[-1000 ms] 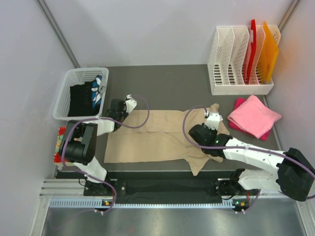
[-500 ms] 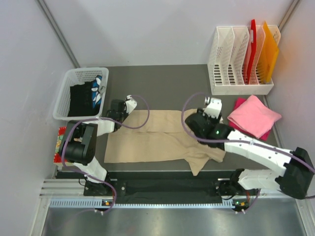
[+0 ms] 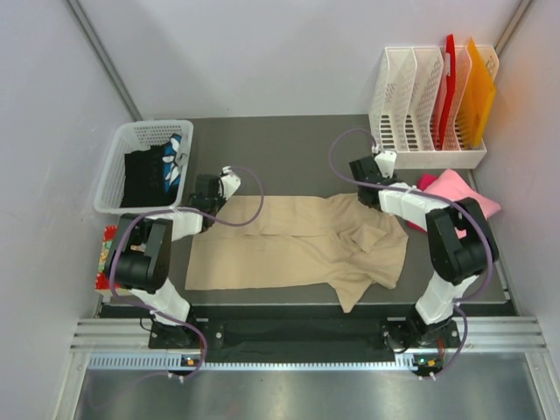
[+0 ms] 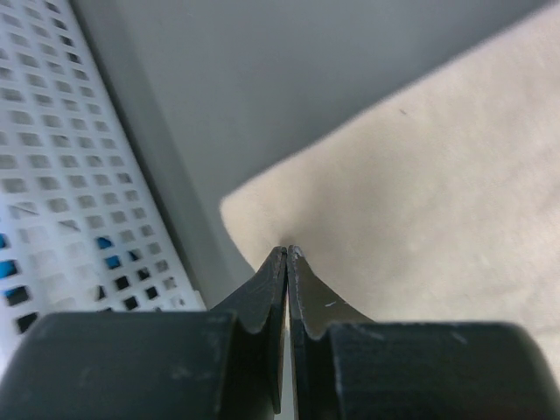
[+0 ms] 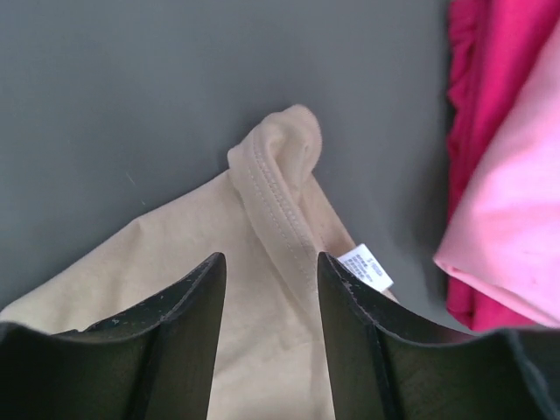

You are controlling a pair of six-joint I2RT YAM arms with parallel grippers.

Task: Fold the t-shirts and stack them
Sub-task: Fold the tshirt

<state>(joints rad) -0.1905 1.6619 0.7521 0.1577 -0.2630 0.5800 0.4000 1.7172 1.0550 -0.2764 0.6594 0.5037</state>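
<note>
Tan t-shirt (image 3: 297,245) | left gripper (image 4: 287,254) pinching corner | right gripper (image 5: 269,264) wide | basket (image 3: 110,173): dark clothes (image 3: 142,171)

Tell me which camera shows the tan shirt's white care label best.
Right wrist: the care label shows close and sharp beside the collar. Top external shows the tan shirt whole, label too small. Left wrist shows only a shirt corner.

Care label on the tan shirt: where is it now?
Right wrist view: the white care label lies at the tan t-shirt collar, right of the right gripper, beside the pink shirts.
</note>
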